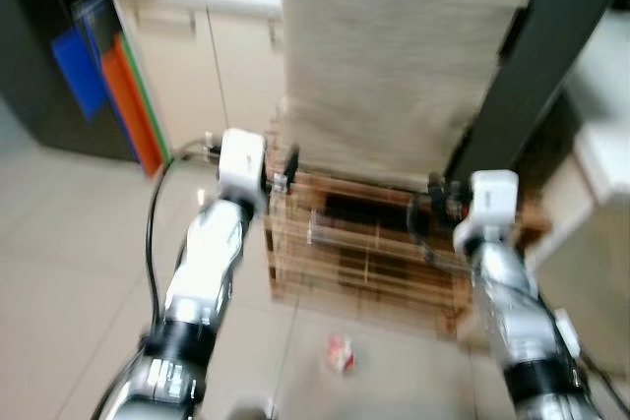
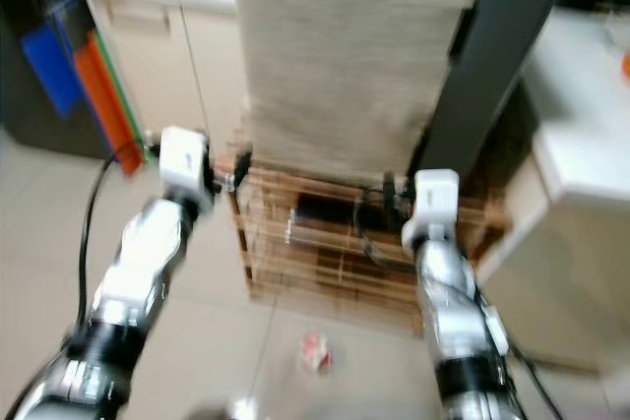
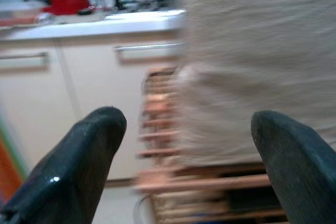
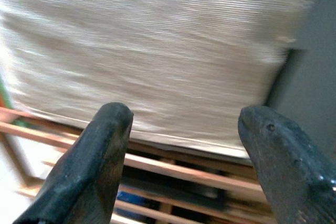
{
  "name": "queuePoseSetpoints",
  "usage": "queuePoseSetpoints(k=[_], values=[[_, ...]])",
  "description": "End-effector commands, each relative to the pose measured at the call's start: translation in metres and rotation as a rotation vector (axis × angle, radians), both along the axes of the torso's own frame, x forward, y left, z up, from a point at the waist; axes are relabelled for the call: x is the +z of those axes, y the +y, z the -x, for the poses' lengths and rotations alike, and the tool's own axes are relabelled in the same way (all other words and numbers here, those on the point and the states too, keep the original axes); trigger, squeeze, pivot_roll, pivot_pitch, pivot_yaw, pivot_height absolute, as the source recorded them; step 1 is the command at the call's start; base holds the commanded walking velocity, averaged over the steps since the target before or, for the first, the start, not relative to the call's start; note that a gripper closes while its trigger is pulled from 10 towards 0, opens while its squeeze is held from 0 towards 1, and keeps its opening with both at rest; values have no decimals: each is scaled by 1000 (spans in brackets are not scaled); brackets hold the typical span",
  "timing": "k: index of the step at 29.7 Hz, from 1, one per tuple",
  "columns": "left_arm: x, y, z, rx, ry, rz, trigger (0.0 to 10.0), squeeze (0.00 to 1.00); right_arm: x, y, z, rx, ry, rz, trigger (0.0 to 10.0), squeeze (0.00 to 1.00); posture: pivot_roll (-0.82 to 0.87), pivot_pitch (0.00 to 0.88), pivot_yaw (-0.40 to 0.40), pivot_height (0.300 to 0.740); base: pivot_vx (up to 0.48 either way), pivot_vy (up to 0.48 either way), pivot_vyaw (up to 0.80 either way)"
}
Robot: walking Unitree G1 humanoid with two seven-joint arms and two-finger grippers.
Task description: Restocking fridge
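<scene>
While the head views are looking blurry, both silver arms are reaching forward toward a wooden slatted crate (image 1: 369,253) standing on the tiled floor (image 1: 69,272). A big beige cloth (image 1: 394,56) is hanging over the top of the crate. The left tool (image 1: 281,179) is sitting at the crate's left top corner, and the right tool (image 1: 438,194) is sitting near its right top edge. A small red and white thing (image 1: 340,351) is lying on the floor just in front of the crate; what it is cannot be told. A pale cabinet with a desk top (image 1: 197,46) is standing behind on the left.

Looking along the left tool, its two black fingers (image 3: 79,156) are standing wide apart, holding nothing, with the cloth and crate slats beyond.

Looking along the right tool, its fingers (image 4: 94,156) are also spread wide and empty, pointing at the cloth's lower edge and the slats under it.

The robot seems to be going for the goods kept in the crate, so this is an early step. Next, it likely needs to slow down, get past the cloth, and close on one thing inside.
</scene>
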State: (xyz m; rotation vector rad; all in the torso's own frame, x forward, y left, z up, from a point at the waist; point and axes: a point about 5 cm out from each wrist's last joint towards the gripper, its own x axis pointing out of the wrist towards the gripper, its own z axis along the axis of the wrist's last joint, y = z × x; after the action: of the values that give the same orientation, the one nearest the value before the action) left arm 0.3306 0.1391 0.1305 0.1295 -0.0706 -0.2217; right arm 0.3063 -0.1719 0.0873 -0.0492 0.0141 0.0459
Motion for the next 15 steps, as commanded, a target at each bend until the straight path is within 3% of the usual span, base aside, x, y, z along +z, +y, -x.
queuePoseSetpoints(k=[1, 5, 15], values=[[4, -6, -1, -15, -14, 9, 10000, 0, 1, -6, 0, -8, -2, 4, 10000, 0, 135, 31, -19, 740, 0, 480, -763], [3, -6, -2, -11, -11, 4, 10000, 0, 1, -6, 1, -11, 1, 17, 10000, 0, 133, 29, -19, 740, 0, 480, -755], [3, -4, -4, 13, -9, -5, 10000, 0, 0, -1, 3, 11, -10, 23, 10000, 0, 130, 26, -18, 740, 0, 480, 0]])
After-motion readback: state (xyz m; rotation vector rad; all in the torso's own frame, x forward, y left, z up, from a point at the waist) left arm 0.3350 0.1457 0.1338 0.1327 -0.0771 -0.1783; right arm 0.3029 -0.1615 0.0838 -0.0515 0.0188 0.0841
